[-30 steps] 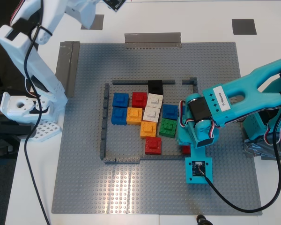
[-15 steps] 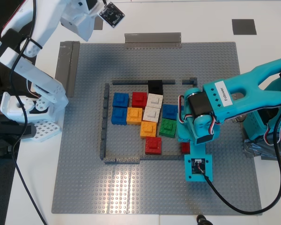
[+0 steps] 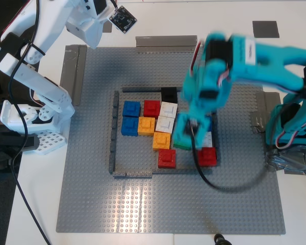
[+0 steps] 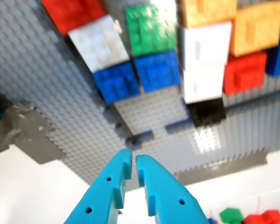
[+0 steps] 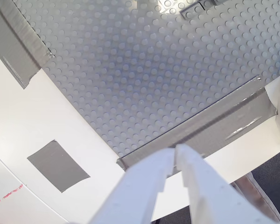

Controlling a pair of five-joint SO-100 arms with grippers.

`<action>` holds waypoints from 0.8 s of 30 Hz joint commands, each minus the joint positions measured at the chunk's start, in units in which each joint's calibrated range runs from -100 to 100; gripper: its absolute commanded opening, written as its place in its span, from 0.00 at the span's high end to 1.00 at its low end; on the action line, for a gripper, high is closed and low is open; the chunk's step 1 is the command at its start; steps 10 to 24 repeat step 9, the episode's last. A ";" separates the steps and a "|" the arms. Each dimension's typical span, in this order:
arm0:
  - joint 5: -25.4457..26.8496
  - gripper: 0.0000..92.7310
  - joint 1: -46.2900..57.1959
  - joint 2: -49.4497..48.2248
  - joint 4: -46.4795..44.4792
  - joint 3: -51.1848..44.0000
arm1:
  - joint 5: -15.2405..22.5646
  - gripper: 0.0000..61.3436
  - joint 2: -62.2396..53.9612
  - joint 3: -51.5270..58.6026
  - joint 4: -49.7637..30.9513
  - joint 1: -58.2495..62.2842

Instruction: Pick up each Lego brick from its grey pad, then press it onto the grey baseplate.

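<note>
Hovering over the walled cluster of coloured bricks, my first gripper (image 4: 134, 163) has its teal jaws pressed nearly together with nothing between them; my second gripper (image 5: 173, 156), white, is likewise clenched on nothing, above the corner of the grey baseplate (image 3: 92, 204) where a tape strip (image 5: 210, 123) runs along its edge; one grey pad (image 5: 58, 165) lies on the white table just beyond that corner.

In the exterior view a red brick (image 3: 207, 155) sits square to the baseplate's stud rows, against the thin dark wall on the cluster's right side, just right of another red brick (image 3: 167, 158); being square, it has no long axis; a second grey pad (image 3: 265, 28) lies bare at that view's upper right.

The first wrist view shows two blue bricks (image 4: 137, 74) side by side, which the blurred teal arm (image 3: 234, 61) largely hides in the exterior view; the red brick by the wall shows plainly in both views.
</note>
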 commanded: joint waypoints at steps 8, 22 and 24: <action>7.63 1.00 39.82 -2.28 0.70 -17.91 | -0.10 1.00 -4.02 -0.07 0.13 -0.76; 7.83 1.00 42.72 -2.19 0.70 -19.90 | -0.10 1.00 -4.11 -0.07 0.05 -0.76; 7.83 1.00 42.72 -2.19 0.70 -19.90 | -0.10 1.00 -4.11 -0.07 0.05 -0.76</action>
